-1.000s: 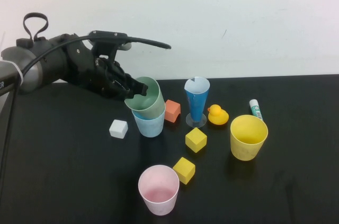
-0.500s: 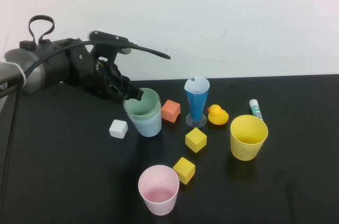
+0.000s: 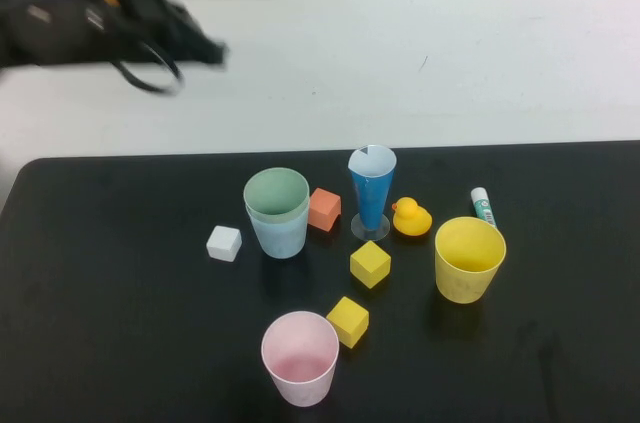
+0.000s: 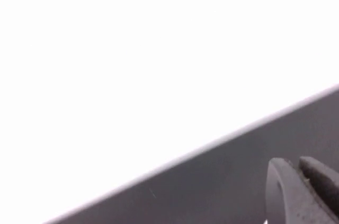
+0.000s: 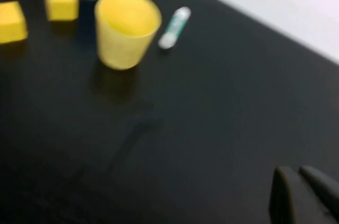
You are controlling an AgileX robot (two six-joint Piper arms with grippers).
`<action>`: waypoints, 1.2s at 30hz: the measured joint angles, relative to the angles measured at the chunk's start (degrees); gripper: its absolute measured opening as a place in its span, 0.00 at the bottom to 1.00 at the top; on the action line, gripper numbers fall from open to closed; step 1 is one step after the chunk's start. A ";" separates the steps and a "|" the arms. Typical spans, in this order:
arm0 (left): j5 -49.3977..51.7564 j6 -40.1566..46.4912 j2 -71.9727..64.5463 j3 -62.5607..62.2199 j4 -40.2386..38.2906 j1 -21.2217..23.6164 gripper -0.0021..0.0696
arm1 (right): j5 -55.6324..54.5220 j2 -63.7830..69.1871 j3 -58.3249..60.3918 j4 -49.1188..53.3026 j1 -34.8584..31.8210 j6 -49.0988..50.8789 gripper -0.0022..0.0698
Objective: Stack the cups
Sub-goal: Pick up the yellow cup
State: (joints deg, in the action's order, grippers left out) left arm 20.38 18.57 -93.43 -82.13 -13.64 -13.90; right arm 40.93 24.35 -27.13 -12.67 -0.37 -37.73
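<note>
Left gripper [image 3: 205, 51] closed, empty, upper left of frame. Green cup [image 3: 276, 193] nested in blue cup [image 3: 280, 233], centre. Pink cup [image 3: 299, 357] lower centre, nearer left arm. Right gripper [image 5: 299, 195] closed, over bare table.

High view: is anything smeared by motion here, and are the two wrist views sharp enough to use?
High view: the left gripper, shut and raised at the upper left, is motion-smeared; the green cup nested in the light blue cup is crisp. Left wrist view: mostly blown-out white wall, only table edge and fingertips. Right wrist view: soft throughout, the yellow cup fuzzy, the right gripper shut above bare table.
</note>
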 joint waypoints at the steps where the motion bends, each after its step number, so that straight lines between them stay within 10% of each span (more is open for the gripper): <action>1: 0.00 -0.02 2.28 0.00 0.24 0.32 0.04 | 0.89 2.05 -1.25 -0.78 0.00 -0.73 0.03; 13: 0.48 -0.59 32.49 11.13 2.91 0.82 0.03 | -4.09 26.00 -4.50 -14.92 0.00 -16.79 0.03; 24: 1.74 -2.11 57.11 33.82 0.86 0.82 0.03 | -1.07 48.21 -11.65 -48.17 0.12 -53.19 0.04; 36: 7.52 -0.53 74.72 56.20 0.50 0.82 0.03 | -1.63 71.14 -33.45 -35.81 9.00 -43.19 0.57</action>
State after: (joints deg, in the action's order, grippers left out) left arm 27.90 18.04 -18.71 -25.93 -13.13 -13.08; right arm 39.31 95.49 -60.58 -48.48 8.63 -80.92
